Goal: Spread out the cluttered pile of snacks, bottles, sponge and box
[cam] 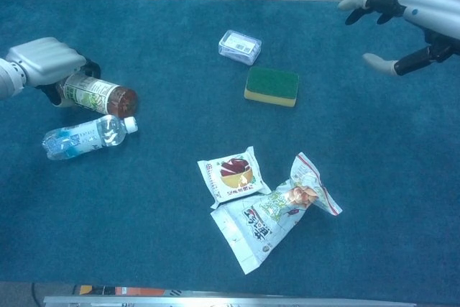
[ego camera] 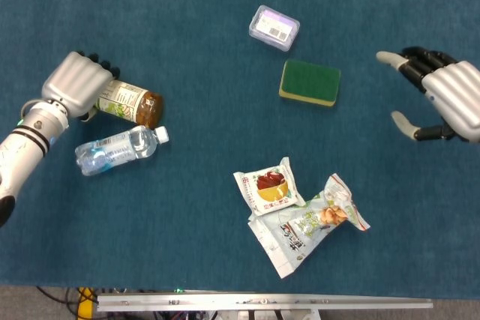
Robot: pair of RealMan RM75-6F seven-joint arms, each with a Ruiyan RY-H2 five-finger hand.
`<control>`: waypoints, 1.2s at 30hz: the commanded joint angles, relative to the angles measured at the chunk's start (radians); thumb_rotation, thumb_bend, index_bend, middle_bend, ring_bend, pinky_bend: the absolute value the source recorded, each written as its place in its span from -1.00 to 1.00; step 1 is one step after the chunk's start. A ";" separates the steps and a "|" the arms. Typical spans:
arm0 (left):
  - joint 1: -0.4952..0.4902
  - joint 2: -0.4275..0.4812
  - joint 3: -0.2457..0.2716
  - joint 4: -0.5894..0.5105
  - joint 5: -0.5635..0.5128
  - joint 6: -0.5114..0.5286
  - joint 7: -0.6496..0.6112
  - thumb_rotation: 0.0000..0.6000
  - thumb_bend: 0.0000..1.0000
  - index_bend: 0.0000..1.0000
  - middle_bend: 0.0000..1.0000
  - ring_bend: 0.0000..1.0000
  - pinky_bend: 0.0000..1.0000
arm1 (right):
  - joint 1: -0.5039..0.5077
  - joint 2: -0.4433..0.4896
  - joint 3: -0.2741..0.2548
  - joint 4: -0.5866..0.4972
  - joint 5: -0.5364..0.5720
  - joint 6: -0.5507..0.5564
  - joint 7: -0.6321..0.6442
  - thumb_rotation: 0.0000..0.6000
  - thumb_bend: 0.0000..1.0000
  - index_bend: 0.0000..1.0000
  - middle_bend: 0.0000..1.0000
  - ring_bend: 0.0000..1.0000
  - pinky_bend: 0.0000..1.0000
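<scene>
The left hand [ego camera: 75,82] lies over the neck end of the tea bottle [ego camera: 129,102], fingers curled down around it so that it grips the bottle, which lies on its side with its brown base pointing away from the palm, toward the middle of the table. Just beside that bottle, on the near side of the hand, the clear water bottle [ego camera: 118,145] also lies flat — the two sit close, though whether they touch cannot be told. The blue table cloth [ego camera: 180,215] carries everything. The right hand [ego camera: 441,95] hangs well apart from all the objects, holding nothing, fingers spread and thumb held away from the others. Nearest to it, toward its thumb side, is the green sponge [ego camera: 310,82], and just beyond the sponge, farther from the robot, the small clear box [ego camera: 274,28] with a purple label. Nearer the robot from that hand, the red snack packet [ego camera: 268,188] and the green snack packet [ego camera: 304,227] lie together — their edges overlap.
</scene>
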 commanded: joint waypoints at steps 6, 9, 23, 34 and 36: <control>0.019 0.011 -0.022 -0.030 -0.088 0.020 0.037 1.00 -0.49 0.05 0.03 -0.20 -0.04 | -0.007 0.004 0.002 -0.001 -0.003 0.006 0.006 0.32 -0.18 -1.00 -0.59 -0.77 -0.62; 0.023 0.024 -0.026 -0.053 -0.115 0.029 0.057 1.00 -0.49 0.06 0.03 -0.20 -0.03 | -0.007 0.002 0.003 0.002 -0.003 0.005 0.009 0.31 -0.18 -1.00 -0.59 -0.77 -0.62; 0.006 0.137 0.019 -0.205 -0.319 -0.002 0.224 1.00 -0.49 0.03 -0.01 -0.21 -0.03 | -0.003 -0.008 0.006 0.014 -0.013 -0.007 0.024 0.32 -0.18 -1.00 -0.59 -0.77 -0.62; -0.065 0.200 0.083 -0.321 -0.503 -0.018 0.332 1.00 -0.49 -0.57 -0.58 -0.68 -0.20 | -0.004 -0.010 0.007 0.012 -0.009 -0.007 0.012 0.31 -0.18 -1.00 -0.59 -0.77 -0.62; -0.070 0.200 0.089 -0.328 -0.510 -0.009 0.332 1.00 -0.49 -0.62 -0.63 -0.73 -0.25 | -0.004 -0.011 0.007 0.014 -0.007 -0.007 0.009 0.31 -0.18 -1.00 -0.59 -0.77 -0.62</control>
